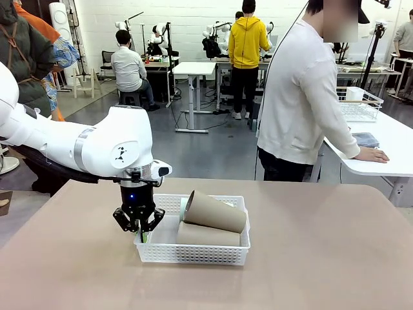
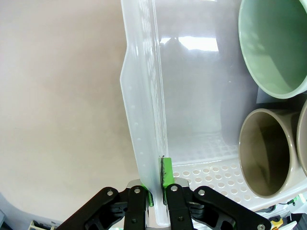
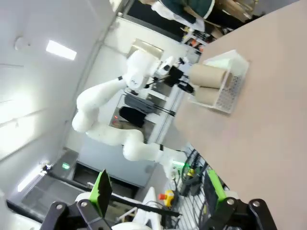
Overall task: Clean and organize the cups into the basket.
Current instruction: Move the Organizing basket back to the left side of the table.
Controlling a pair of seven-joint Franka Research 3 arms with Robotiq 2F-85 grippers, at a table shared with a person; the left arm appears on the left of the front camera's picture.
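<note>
Two tan cups (image 1: 213,219) are lying on their sides in the basket (image 1: 193,253) in the front view, one stacked on the other, with a sliver of the mint cup (image 1: 183,208) peeking out behind them. The basket sits on the table (image 1: 322,258) at roughly 6 o'clock in the picture. The left gripper (image 1: 137,227) is straight down on the basket's left wall, pinched shut on the rim. A person stands at the far side, hand on another table, not involved.

Left wrist view: the green pads (image 2: 166,173) are clamped on the basket wall (image 2: 144,143), one finger outside, one inside. Mint cup (image 2: 276,45) is at 2 o'clock, a tan cup (image 2: 268,155) at 4 o'clock, both open ends toward the camera. My read: this looks like a drag or reposition of the basket. The wall is thin plastic and will probably flex, so I'd pull low and slow along the table, not lift, or the stacked top cup could roll out.

Right wrist view: the right gripper (image 3: 158,194) is spread wide, holding nothing, well away from the work. Basket (image 3: 225,86) and cups sit at about 1 o'clock. I'd keep that arm parked.
</note>
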